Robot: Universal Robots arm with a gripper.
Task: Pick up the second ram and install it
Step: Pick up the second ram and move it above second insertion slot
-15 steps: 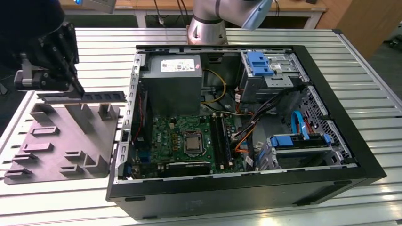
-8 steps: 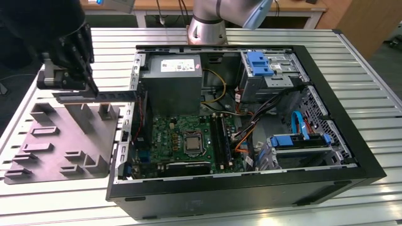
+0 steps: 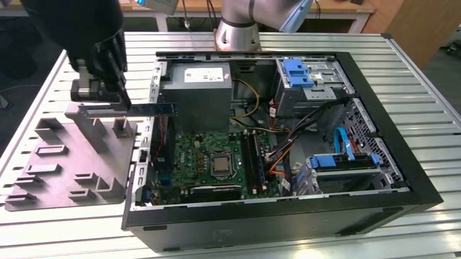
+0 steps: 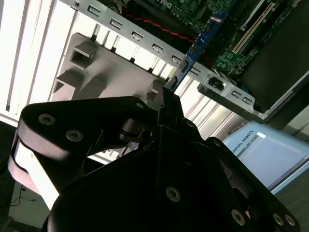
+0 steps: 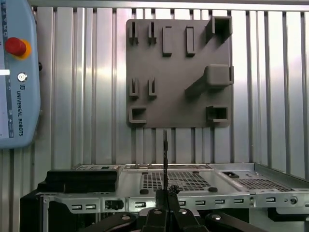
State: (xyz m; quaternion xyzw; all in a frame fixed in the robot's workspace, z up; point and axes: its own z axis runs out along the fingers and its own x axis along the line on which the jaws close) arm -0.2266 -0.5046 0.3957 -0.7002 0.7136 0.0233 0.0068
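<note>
Ram [image 3: 151,109], clamped between the closed fingers of the gripper [image 3: 122,102], which bore on its flat faces a little toward the 9 o'clock side of its middle. In the exterior view the strip hung level at about 10 o'clock from the motherboard [image 3: 216,156]. It was above the far edge of the grey fixture [image 3: 58,162] and apparently clear of the fixture's posts, and its 3 o'clock end crossed the wall of the case [image 3: 288,218]. Its long axis ran from 9 to 3 o'clock, whereas the black slots [image 3: 252,154] ran nearly from 12 to 6 o'clock, so the two axes stood roughly crosswise. The slots lay toward 4 o'clock from the jaws, beyond the case wall and, by judgement, lower. The single arm carried the part. In the second wrist view the ram [image 4: 195,48] projected straight out from the gripper [image 4: 166,96] across the case edge. In the first wrist view the ram [image 5: 165,154] appeared edge-on as a thin dark line rising from the gripper [image 5: 165,193]. Appearance: a long, narrow, flat board, dark blue, paler toward its 9 o'clock end; individual chips could not be made out. Being thin and stiff, it was judged to tolerate little sideways load.
</note>
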